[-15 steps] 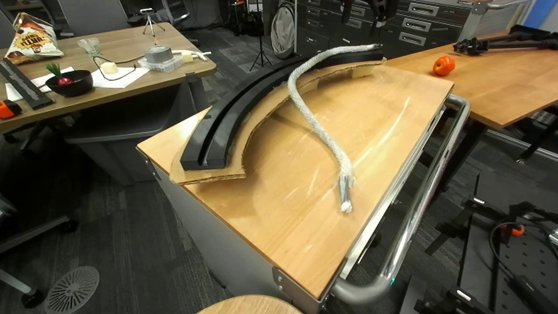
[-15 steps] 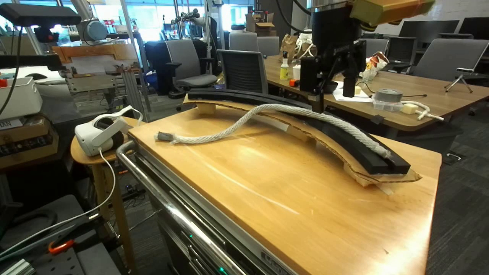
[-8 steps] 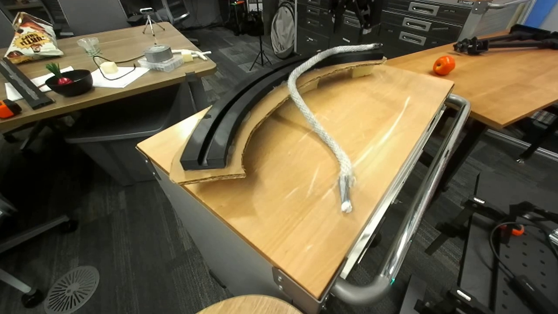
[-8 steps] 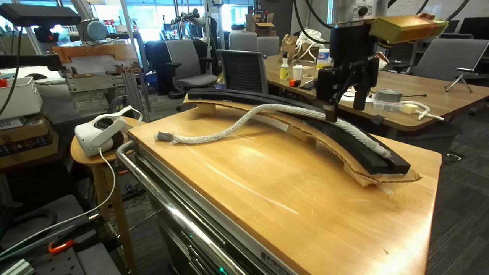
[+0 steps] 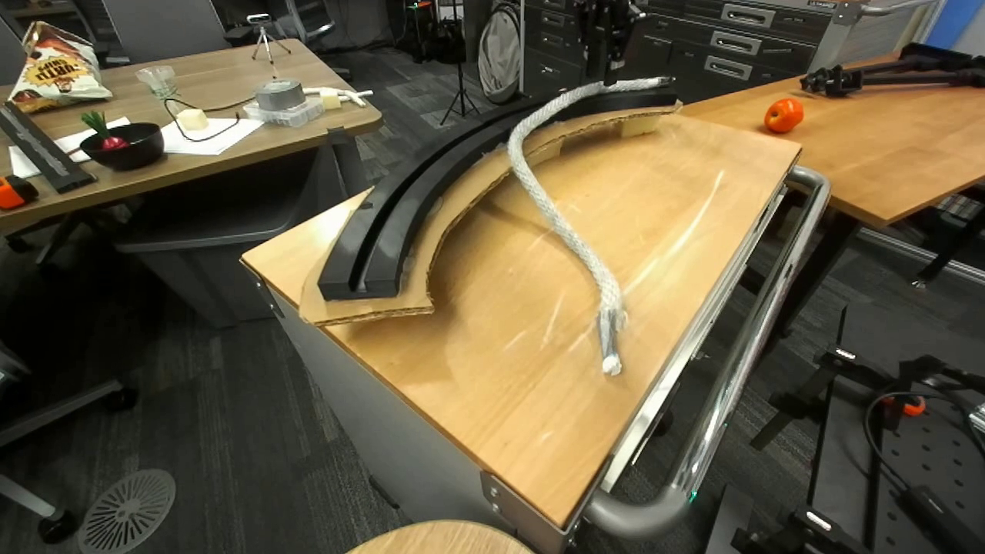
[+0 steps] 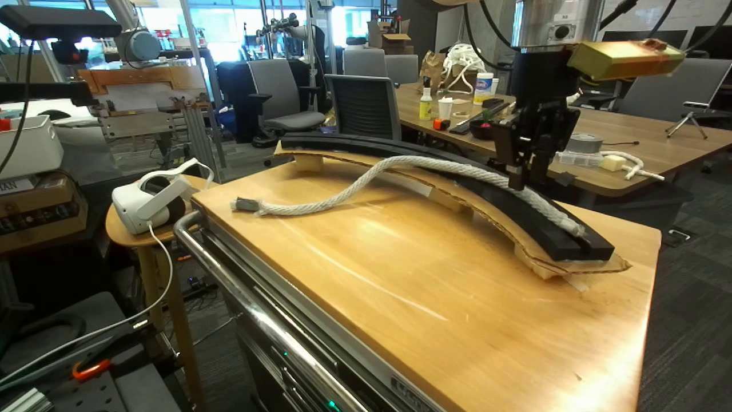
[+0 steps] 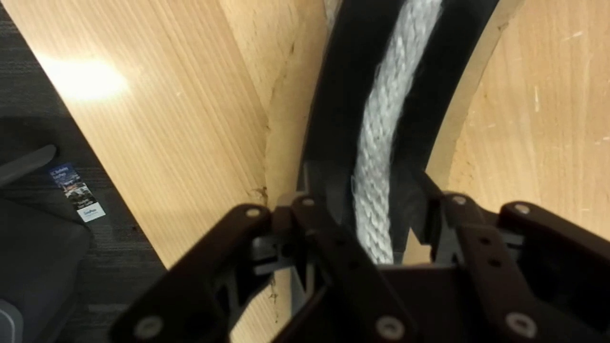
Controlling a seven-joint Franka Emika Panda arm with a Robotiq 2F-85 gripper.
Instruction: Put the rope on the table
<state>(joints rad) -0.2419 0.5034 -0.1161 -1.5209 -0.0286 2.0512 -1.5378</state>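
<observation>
Jaws parted; in the wrist view, the rope (image 7: 376, 138) passes between them, contact cannot be confirmed. Rope lies partly along the track (image 6: 503, 206), one end resting on the desk (image 6: 412, 269).

We have a light-wood counter (image 6: 434, 343) with a metal rail (image 5: 748, 346) along one side and pale streaks (image 5: 690, 228) across its top. In both exterior views we see, lying directly on it, one grey-wrapped end of the rope (image 6: 423, 162) with the stretch beside it, and pale blocks (image 6: 309, 164) under raised cardboard (image 5: 455, 208).
</observation>
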